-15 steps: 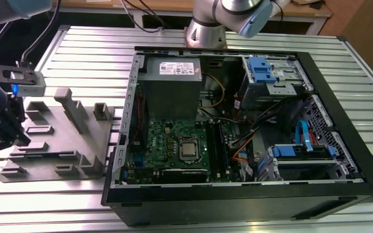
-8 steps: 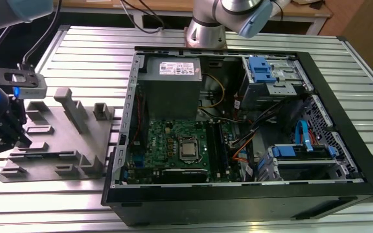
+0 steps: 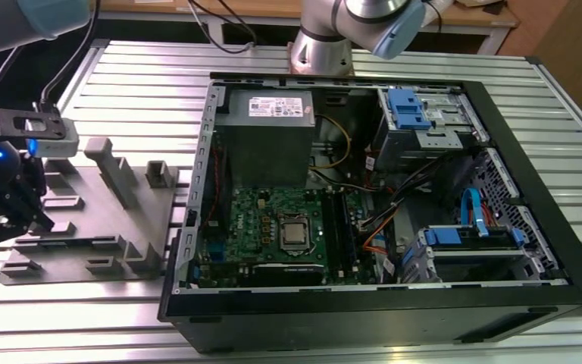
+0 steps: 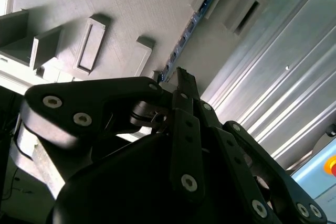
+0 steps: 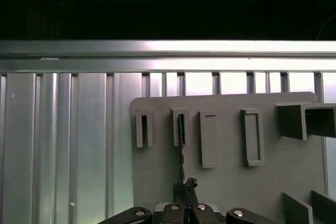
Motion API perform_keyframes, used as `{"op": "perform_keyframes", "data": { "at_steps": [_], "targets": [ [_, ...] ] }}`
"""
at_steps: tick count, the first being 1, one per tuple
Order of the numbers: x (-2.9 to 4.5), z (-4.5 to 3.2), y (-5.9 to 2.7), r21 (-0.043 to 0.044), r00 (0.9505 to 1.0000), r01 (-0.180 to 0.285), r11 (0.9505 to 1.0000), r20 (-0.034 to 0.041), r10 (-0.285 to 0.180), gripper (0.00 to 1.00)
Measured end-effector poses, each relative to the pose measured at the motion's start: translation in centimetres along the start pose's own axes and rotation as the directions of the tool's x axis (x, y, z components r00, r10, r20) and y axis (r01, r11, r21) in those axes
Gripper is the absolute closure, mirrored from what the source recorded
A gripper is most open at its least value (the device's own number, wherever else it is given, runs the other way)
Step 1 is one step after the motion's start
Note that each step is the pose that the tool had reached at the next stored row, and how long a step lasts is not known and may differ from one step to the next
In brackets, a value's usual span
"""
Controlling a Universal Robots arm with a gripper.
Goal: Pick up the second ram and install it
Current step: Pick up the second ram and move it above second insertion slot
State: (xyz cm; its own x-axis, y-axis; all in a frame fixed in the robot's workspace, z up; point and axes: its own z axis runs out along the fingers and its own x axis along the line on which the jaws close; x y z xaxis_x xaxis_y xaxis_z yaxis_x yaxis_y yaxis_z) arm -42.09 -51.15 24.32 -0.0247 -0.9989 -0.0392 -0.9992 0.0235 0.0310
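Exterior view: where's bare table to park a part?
Free: ribbed table beyond the grey tray, on the exterior view's left of the computer case; also the strip before the case. Crowded: tray, gripper at its edge.

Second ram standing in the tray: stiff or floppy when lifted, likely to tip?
Likely stiff and light: the second ram shows as a thin flat board, edge-on. It would probably tip easily once lifted free, since only the grey tray's slot holds it on its narrow edge.
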Motion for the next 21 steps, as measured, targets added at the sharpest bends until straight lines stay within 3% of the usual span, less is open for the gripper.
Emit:
{"op": "perform_keyframes", "data": {
  "at_steps": [21],
  "targets": [
    [0.05, 1.87, 0.19, 0.0005, 1.0, 0.003, 1.0, -0.0001, -0.003, 0.93]
  ]
}}
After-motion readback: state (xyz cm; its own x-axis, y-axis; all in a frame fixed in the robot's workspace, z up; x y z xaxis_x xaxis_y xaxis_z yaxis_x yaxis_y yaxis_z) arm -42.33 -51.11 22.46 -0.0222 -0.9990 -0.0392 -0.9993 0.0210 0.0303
